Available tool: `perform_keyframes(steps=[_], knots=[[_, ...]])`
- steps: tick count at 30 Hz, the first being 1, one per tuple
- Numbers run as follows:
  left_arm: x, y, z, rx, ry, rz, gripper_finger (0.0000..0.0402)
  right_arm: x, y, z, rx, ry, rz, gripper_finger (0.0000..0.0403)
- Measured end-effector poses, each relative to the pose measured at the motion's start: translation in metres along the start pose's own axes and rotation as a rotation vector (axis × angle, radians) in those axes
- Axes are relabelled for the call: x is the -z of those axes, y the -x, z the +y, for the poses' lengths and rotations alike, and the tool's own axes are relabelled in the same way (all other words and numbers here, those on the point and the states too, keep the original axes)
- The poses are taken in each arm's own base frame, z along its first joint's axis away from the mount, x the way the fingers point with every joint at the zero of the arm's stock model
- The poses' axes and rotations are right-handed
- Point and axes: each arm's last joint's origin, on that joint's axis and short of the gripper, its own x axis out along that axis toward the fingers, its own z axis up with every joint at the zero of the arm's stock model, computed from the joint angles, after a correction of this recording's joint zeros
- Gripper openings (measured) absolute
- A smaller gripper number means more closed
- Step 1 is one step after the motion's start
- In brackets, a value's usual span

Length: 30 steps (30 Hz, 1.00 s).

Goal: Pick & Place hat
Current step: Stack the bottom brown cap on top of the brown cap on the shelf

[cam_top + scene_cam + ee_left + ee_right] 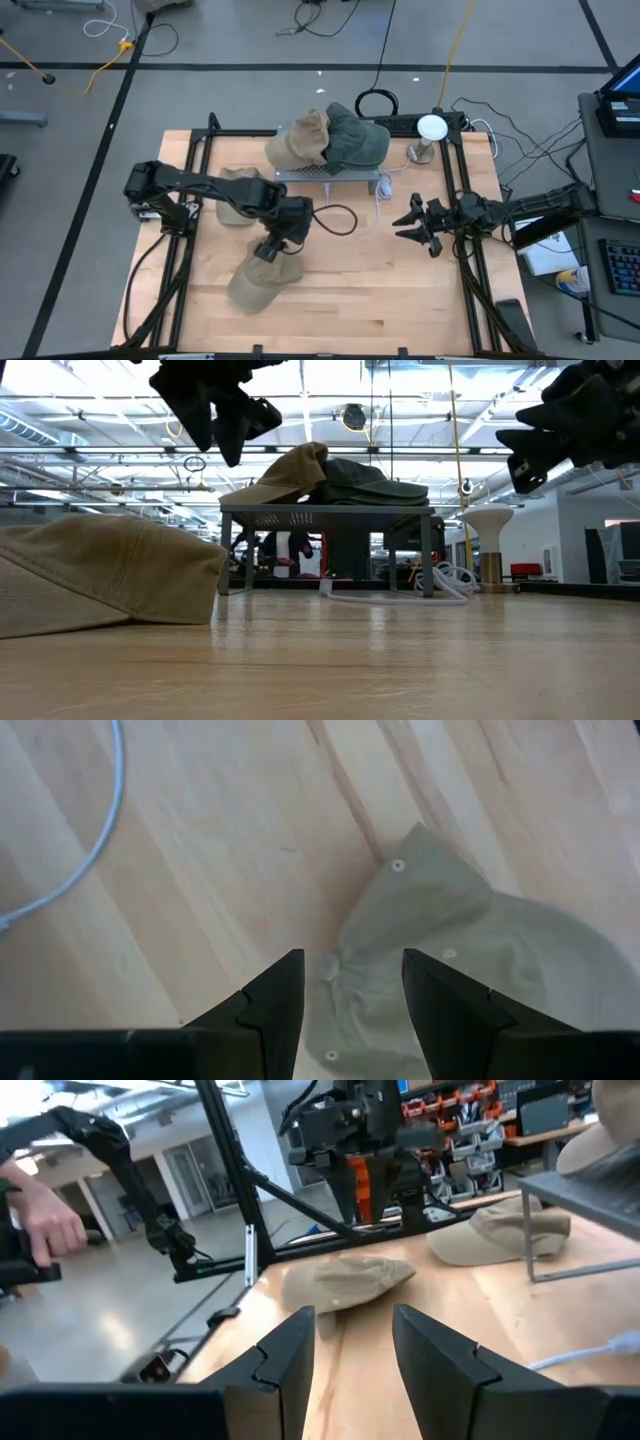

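Hat first: a tan cap lies flat on the bare wood near the front left of the table, directly under the left gripper. That gripper hangs just above it with its jaws apart and nothing between them; the wrist view looks straight down past the two dark fingers onto the cap's crown, so I judge the arm is placed either to close on the cloth or has it lined up as the drop spot. From these pictures I cannot tell which.

The cap is soft khaki fabric, its crown slumped and creased, with small stitched eyelets showing on the panels. In the low view it sits as a low, rounded mound on the wood, no part lifted.

Behind the left arm, a second tan hat lies on the table beside a small grey metal stand. On that stand rest another tan hat and a dark green one, overlapping, probably the supply or the goal pile.

Further right, a white cable trails off the stand. The right gripper waits near the table's right edge, raised clear of the wood, jaws apart and empty.
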Motion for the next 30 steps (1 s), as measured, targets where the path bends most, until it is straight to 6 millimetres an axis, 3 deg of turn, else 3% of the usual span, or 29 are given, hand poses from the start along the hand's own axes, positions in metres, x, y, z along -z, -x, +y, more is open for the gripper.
perform_keyframes(steps=[9,23,30], knots=[[0.001,0.000,-0.001,0.027,0.019,0.005,0.0173,0.007,0.002,-0.004,0.091,0.045,0.066,0.0130],[0.003,0.000,-0.002,0.034,0.033,0.028,0.0173,0.020,0.015,-0.025,0.738,0.155,0.108,0.0130],[0.009,0.000,-0.004,0.049,-0.018,0.086,0.0173,0.019,0.015,-0.026,0.772,0.281,0.144,0.0130]])
